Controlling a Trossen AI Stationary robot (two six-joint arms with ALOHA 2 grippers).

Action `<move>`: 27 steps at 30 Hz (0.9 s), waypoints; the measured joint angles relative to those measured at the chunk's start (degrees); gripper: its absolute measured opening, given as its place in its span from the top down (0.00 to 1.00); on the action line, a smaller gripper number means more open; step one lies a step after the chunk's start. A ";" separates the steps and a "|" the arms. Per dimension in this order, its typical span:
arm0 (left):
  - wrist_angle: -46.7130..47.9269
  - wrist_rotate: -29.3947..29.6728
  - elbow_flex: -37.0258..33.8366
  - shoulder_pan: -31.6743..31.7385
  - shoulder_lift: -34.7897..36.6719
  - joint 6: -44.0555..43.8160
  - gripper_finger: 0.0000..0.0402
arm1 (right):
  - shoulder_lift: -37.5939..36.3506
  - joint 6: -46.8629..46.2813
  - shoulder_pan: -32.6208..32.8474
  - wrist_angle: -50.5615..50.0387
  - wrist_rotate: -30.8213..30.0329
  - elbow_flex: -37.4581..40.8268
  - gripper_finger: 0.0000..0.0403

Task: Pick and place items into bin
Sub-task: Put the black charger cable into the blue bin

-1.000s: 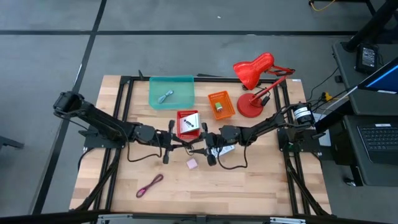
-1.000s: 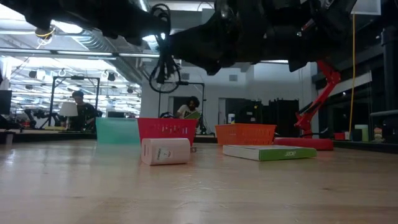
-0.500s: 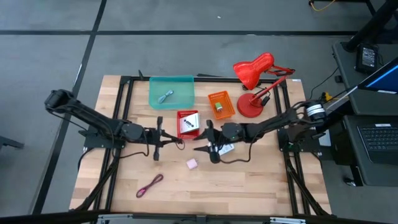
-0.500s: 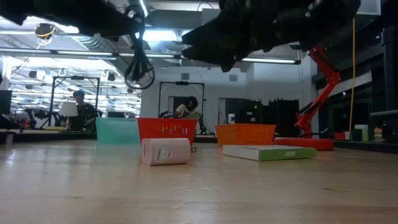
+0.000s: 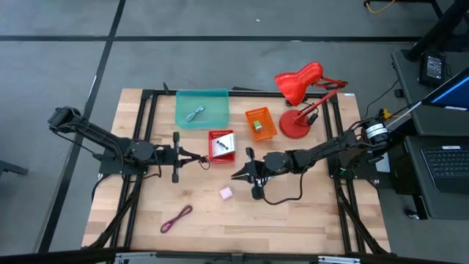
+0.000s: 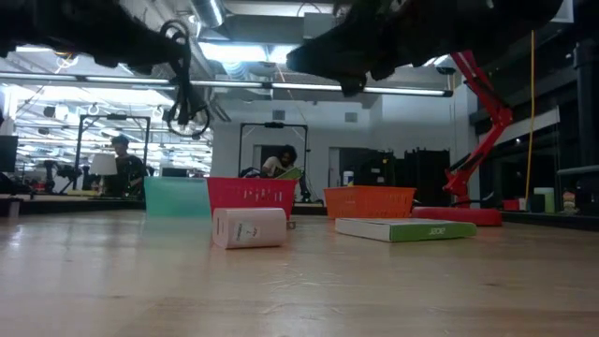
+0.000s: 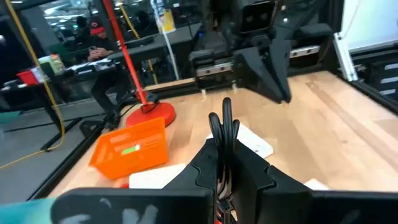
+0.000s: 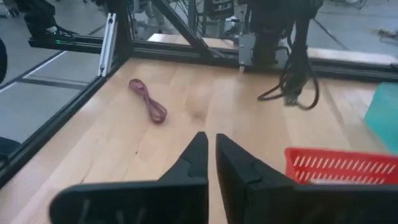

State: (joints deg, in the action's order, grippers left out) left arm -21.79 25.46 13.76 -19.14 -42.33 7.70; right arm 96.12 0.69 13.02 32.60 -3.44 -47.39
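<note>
My left gripper (image 5: 192, 156) hovers left of the red basket (image 5: 221, 145), shut on a black cable (image 8: 296, 79). My right gripper (image 5: 237, 176) hangs shut over the table's middle with nothing in it. A pink cube (image 5: 226, 193) lies just on its near side. The maroon cable (image 5: 176, 218) lies coiled near the front edge. A white packet (image 6: 404, 228) lies flat under my right arm. The teal bin (image 5: 201, 108) at the back holds a blue-grey cable (image 5: 195, 114). My left gripper pinches the black cable between its two fingers, which lie about level and point toward the table's right. A loop of the cable (image 7: 226, 121) sticks up past the fingertips. The rest (image 6: 183, 89) hangs slack below them, clear of the table.
A red desk lamp (image 5: 299, 103) stands at the back right beside an orange basket (image 5: 259, 123). The red basket holds a white printed packet. Black frame rails run along the table's edges. People sit in the room beyond the table.
My left gripper has drawn away from my right gripper toward the table's left edge, taking the black cable with it. The cable stays hanging clear of the table.
</note>
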 joint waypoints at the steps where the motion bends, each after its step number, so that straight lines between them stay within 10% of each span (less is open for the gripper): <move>1: 0.77 0.45 -0.37 0.00 0.81 -0.01 0.96 | 0.00 -0.38 0.21 0.82 -0.12 0.81 0.97; 13: 5.46 11.01 -0.40 0.04 4.38 -5.02 0.96 | 0.00 -4.96 2.21 30.43 -6.19 17.72 1.00; 27: 5.43 28.92 0.63 2.19 4.31 -8.68 0.96 | 0.00 -4.74 0.99 31.33 -14.10 20.63 1.00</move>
State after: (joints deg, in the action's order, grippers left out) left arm -16.36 54.37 14.39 -16.95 -38.02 -0.98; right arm 96.12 -4.05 14.01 63.94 -17.54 -26.76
